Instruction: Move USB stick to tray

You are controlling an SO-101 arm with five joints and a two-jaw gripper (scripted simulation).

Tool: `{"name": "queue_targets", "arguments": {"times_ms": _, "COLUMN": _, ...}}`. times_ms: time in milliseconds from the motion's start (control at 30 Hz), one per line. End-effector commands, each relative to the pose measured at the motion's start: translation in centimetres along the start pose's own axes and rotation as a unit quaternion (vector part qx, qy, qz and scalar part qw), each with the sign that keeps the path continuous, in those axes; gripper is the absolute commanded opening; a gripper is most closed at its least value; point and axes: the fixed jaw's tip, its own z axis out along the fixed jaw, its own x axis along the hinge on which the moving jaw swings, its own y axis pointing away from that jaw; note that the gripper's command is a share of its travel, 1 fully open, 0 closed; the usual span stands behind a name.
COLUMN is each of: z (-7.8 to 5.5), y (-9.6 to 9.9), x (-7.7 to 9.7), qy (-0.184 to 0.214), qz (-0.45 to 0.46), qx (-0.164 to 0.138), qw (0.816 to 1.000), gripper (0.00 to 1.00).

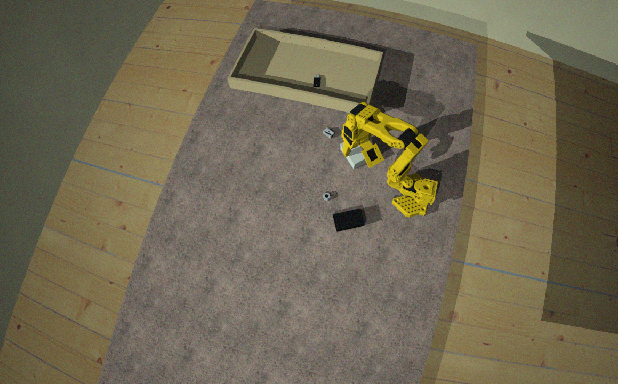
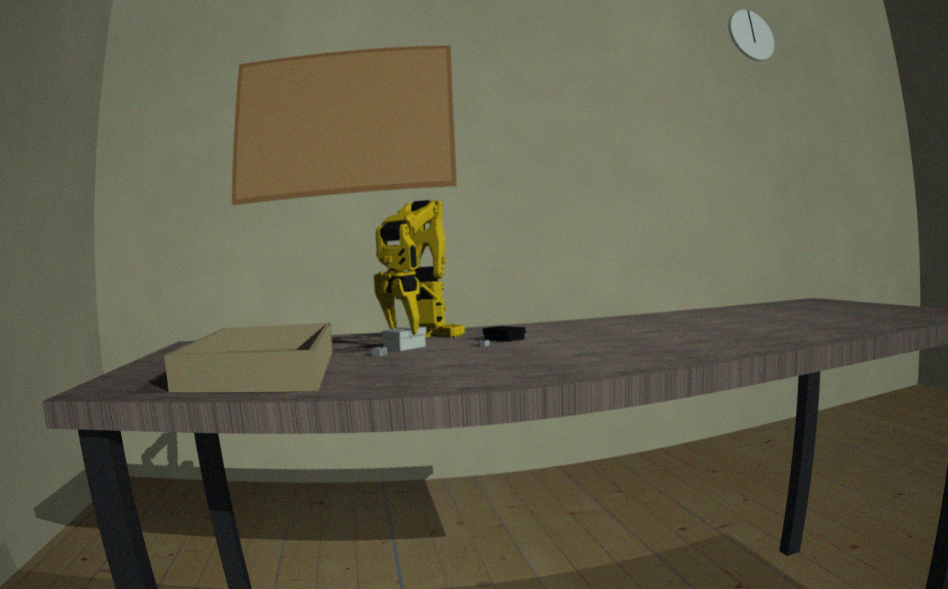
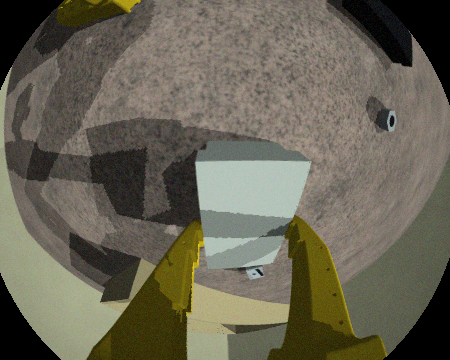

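The black USB stick [image 1: 316,81] lies inside the tan tray [image 1: 296,95] [image 2: 249,370], near its front wall. The white box [image 1: 354,160] [image 2: 397,339] [image 3: 252,187] rests on the table just in front of the tray's right end, with a white lid on top. My gripper [image 2: 403,327] [image 3: 245,230] reaches straight down over it and is shut on the box, one yellow finger on each side. The arm hides most of the box in the overhead view. I cannot tell whether the lid sits fully down.
A small grey piece [image 1: 328,133] [image 2: 379,351] [image 3: 255,272] lies left of the white box. A grey nut [image 1: 327,196] [image 2: 483,342] [image 3: 387,119] and a closed black box [image 1: 348,219] [image 2: 503,333] [image 3: 379,20] lie nearer the arm's base [image 1: 413,202].
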Motion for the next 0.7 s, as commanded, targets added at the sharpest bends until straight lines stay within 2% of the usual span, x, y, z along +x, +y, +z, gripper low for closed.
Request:
{"name": "queue_targets", "arguments": {"times_ms": 0, "z": -0.33, "y": -0.33, "x": 0.55, "qy": 0.017, "qz": 0.001, "qx": 0.006, "qw": 1.0, "gripper": 0.22}}
{"name": "queue_targets", "arguments": {"times_ms": 667, "z": -0.07, "y": -0.34, "x": 0.56, "qy": 0.017, "qz": 0.001, "qx": 0.006, "qw": 1.0, "gripper": 0.22}}
